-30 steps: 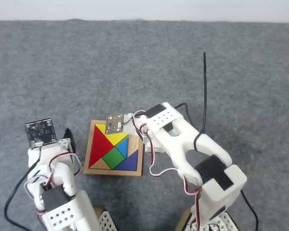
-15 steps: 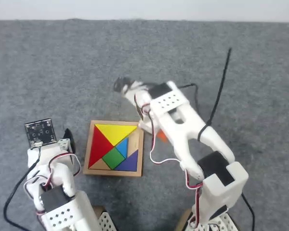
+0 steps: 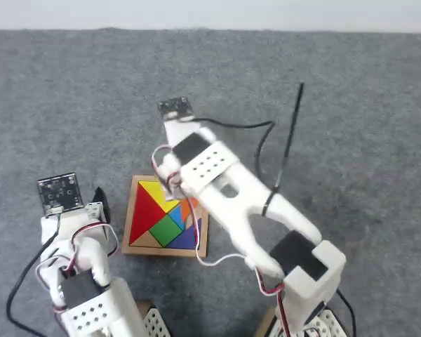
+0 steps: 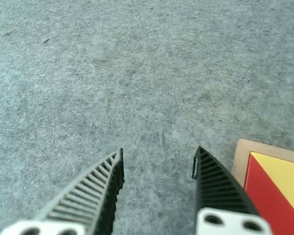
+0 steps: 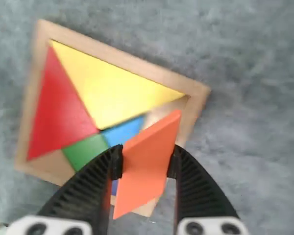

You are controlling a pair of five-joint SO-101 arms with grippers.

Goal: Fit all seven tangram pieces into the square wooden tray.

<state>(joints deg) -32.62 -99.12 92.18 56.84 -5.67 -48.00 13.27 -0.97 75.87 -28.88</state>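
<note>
Orange piece [image 5: 146, 171] is pinched in the right hand [image 5: 144, 154], held tilted above the wooden tray [image 3: 161, 250], pretty much over the bare gap by its edge. The yellow triangle [image 5: 112, 93], red triangle [image 5: 59, 112], blue piece [image 5: 122, 132] and green piece [image 5: 85, 152] already lie flat in it. The left hand [image 4: 159, 154] is spread wide over the grey counter [image 4: 137, 58], just beside a tray corner, gripping nothing.

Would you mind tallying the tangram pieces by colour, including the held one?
yellow piece: 1
red piece: 1
blue piece: 1
green piece: 1
purple piece: 1
orange piece, in the right gripper: 1
Total: 6
</note>
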